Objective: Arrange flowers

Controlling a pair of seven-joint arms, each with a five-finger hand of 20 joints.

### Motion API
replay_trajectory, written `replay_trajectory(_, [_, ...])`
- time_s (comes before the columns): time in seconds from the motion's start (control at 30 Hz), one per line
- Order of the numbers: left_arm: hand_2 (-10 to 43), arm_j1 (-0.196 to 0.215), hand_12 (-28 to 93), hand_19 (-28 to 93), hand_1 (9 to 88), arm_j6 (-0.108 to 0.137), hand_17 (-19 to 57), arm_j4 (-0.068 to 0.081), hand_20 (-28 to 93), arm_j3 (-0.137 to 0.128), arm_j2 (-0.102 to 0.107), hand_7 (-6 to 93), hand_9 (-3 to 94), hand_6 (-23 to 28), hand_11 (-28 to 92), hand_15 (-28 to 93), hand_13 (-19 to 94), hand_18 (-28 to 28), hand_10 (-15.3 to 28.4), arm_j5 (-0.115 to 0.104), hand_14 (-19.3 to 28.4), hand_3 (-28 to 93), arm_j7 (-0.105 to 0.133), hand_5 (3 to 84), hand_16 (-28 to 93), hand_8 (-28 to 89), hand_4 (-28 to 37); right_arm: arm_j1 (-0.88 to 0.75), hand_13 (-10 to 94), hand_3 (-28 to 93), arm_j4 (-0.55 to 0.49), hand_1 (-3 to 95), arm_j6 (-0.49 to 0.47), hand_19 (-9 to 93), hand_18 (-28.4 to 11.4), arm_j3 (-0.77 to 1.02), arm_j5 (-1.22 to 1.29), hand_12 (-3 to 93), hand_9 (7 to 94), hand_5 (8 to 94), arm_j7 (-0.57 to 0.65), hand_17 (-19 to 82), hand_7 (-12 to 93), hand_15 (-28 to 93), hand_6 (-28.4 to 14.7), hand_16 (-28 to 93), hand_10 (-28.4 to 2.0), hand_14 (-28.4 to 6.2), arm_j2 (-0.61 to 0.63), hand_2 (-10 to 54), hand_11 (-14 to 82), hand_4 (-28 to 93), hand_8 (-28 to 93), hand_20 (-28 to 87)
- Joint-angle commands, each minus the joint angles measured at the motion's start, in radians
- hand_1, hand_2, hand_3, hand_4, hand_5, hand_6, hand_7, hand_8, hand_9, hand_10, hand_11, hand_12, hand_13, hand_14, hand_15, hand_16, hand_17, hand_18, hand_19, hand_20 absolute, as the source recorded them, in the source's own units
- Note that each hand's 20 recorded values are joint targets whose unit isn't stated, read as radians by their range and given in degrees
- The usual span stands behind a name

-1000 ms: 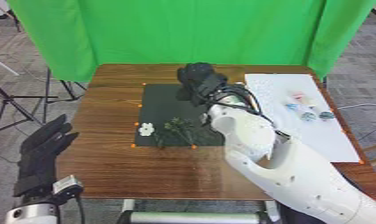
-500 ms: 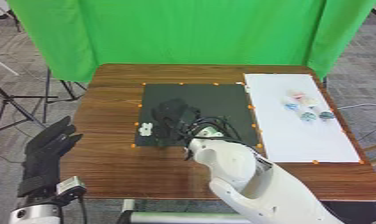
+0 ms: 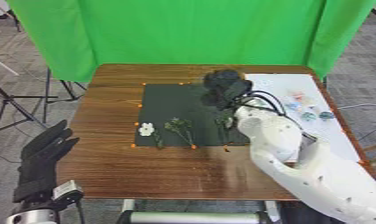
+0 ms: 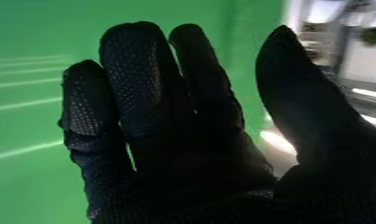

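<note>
Your right hand is over the far right part of the dark mat, close to the far left corner of the white sheet, and its arm slants across the right side of the table. In the right wrist view you see that hand open — fingers upright and nearly straight, the thumb standing apart from them, nothing gripped. Your left hand is off the table's left edge toward the near side, open too, its fingers extended and holding nothing.

The flowers you are arranging lie in two places. On the near part of the mat you have a leafy green sprig around the middle, its stem pointing to the near edge. A smaller green sprig lies just left of it, and another green sprig lies to its right, next to the right arm, its stem also running to the near edge. A white flower-shaped piece sits by the mat's near left corner.

On the white sheet, to the right of the arm, you have a small group of pink, blue and green flower pieces — too small to tell apart exactly. Orange marks dot the mat's edges, and beyond the brown table hangs a green curtain.
</note>
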Motion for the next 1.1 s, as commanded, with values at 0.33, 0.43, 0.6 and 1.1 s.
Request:
replay_trajectory(0.33, [4.9,-0.002,5,61,27.1,0.032,-9.2,-0.008,4,0.033,0.021,16.3,31.0,9.6,36,65,23,21.7,18.9,-0.028,26.8,84,0.027,38.0,-18,-11,-16.7,-0.148,59,86,0.147,27.7,-0.068,93,-18.6,0.277,0.105,17.7,53.6,51.6,0.090,38,14,72,-8.3,14,-19.4,-12.8,0.207,2.0,22.3,-23,-10,7])
replay_trajectory(0.43, [4.9,-0.008,5,61,27.1,0.042,-9.2,-0.006,4,0.045,0.037,16.3,31.0,9.7,36,65,23,21.6,19.0,-0.047,26.8,84,0.047,38.0,-18,-11,-16.7,-0.155,58,86,0.170,27.8,-0.092,93,-18.6,0.293,0.105,17.6,53.2,51.2,0.105,37,14,72,-8.3,14,-19.5,-12.7,0.220,1.8,21.9,-23,-10,7])
replay_trajectory(0.6, [5.0,-0.011,5,61,27.1,0.048,-9.3,-0.003,4,0.053,0.047,16.3,31.0,9.7,36,65,23,21.6,18.9,-0.059,26.8,84,0.062,38.0,-18,-11,-16.7,-0.179,58,86,0.196,27.9,-0.118,93,-18.5,0.320,0.125,17.5,52.8,51.0,0.140,37,14,72,-8.3,14,-19.5,-12.6,0.238,1.4,21.5,-23,-10,6])
replay_trajectory(1.1, [4.8,-0.019,5,61,27.1,0.048,-9.2,0.000,4,0.061,0.062,16.4,31.0,9.6,36,65,23,21.6,18.9,-0.068,26.8,85,0.068,38.0,-18,-11,-16.6,-0.283,59,86,0.205,28.8,-0.207,93,-18.5,0.397,0.158,17.5,53.0,51.7,0.184,38,15,73,-8.2,13,-19.5,-12.7,0.222,0.5,21.1,-24,-10,9])
